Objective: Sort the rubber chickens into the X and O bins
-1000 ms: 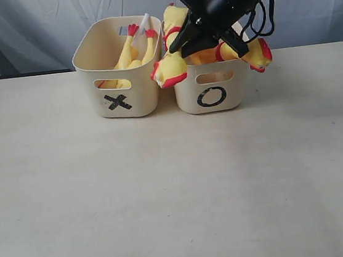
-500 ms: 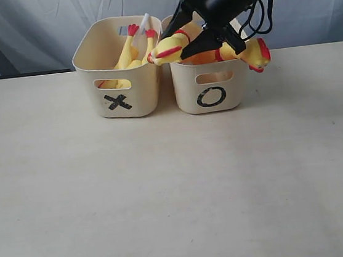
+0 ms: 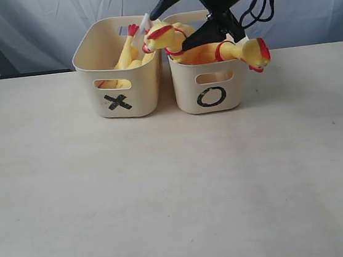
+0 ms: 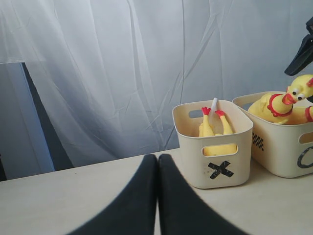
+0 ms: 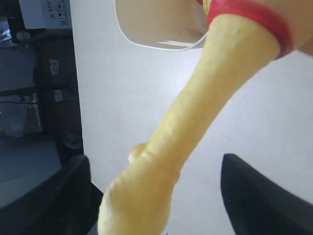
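Chicken [image 3: 128,54] mostly hidden behind X bin [image 3: 141,94] wall; O bin [image 4: 276,147] cut by left wrist view edge.

lab-like test setup, white draped backdrop [image 3: 24,33], plain beige tabletop [image 3: 167,197], storage shelving [image 5: 34,73] nearby

Pale beige table [image 3: 167,197], matte, few faint specks. Two cream bins stand upright on it, side by side, rims close; contact unclear. O bin [image 3: 212,93] directly beneath spread fingers of right gripper [image 3: 168,33]. X bin [image 3: 117,85] ahead of left gripper [image 4: 157,160] fingers, pressed together, well apart from them.
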Controlling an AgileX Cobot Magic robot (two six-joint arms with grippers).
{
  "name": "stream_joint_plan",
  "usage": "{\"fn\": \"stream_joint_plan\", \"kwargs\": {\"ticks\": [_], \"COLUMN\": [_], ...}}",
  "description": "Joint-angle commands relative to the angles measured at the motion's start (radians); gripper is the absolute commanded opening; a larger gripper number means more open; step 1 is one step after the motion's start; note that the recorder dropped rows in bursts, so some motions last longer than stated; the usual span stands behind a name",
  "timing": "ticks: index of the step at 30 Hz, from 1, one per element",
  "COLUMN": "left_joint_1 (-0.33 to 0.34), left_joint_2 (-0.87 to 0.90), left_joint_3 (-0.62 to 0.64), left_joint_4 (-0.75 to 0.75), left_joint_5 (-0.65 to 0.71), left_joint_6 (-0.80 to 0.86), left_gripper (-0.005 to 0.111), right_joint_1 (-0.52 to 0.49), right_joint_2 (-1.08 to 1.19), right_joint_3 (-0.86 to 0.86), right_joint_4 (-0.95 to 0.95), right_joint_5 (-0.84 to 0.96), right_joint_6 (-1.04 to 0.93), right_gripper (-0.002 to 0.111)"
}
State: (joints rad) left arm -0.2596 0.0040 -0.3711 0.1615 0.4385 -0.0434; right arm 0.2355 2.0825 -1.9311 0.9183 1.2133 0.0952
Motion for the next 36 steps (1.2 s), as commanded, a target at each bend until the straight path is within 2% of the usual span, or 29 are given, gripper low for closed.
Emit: {"fn": "stream_joint_plan", "kwargs": {"ticks": [1, 9, 16, 19, 26, 33, 36], "left_joint_1": [0.000, 0.000, 0.000, 0.000, 0.000, 0.000, 0.000], "left_joint_2": [-0.004, -0.004, -0.004, -0.004, -0.004, -0.004, -0.004], "left_joint_3": [0.004, 0.004, 0.004, 0.004, 0.004, 0.004, 0.004], "left_joint_4": [0.001, 0.001, 0.001, 0.001, 0.001, 0.001, 0.001], "left_joint_5": [-0.010, -0.008, -0.008, -0.008, -0.008, -0.008, -0.008], "left_joint_6": [-0.001, -0.001, -0.001, -0.001, -0.001, -0.001, -0.001], "left_gripper": [0.000, 0.000, 0.000, 0.000, 0.000, 0.000, 0.000], "right_joint_1": [-0.003, -0.003, -0.003, -0.003, -0.003, -0.003, -0.003], "right_joint_2": [-0.042, -0.126, -0.213, -0.263, -0.364, -0.472, -0.522], "right_joint_3": [-0.007, -0.007, -0.007, -0.007, -0.007, -0.007, -0.007], "right_joint_4": [0.009, -0.017, -0.223, -0.314, -0.422, -0.639, -0.663], "right_joint_5": [0.008, 0.008, 0.008, 0.008, 0.008, 0.008, 0.008], "right_joint_6": [-0.005, -0.012, -0.039, -0.049, -0.059, -0.059, -0.057], "right_gripper": [0.070, 0.070, 0.069, 0.056, 0.001, 0.000, 0.000]}}
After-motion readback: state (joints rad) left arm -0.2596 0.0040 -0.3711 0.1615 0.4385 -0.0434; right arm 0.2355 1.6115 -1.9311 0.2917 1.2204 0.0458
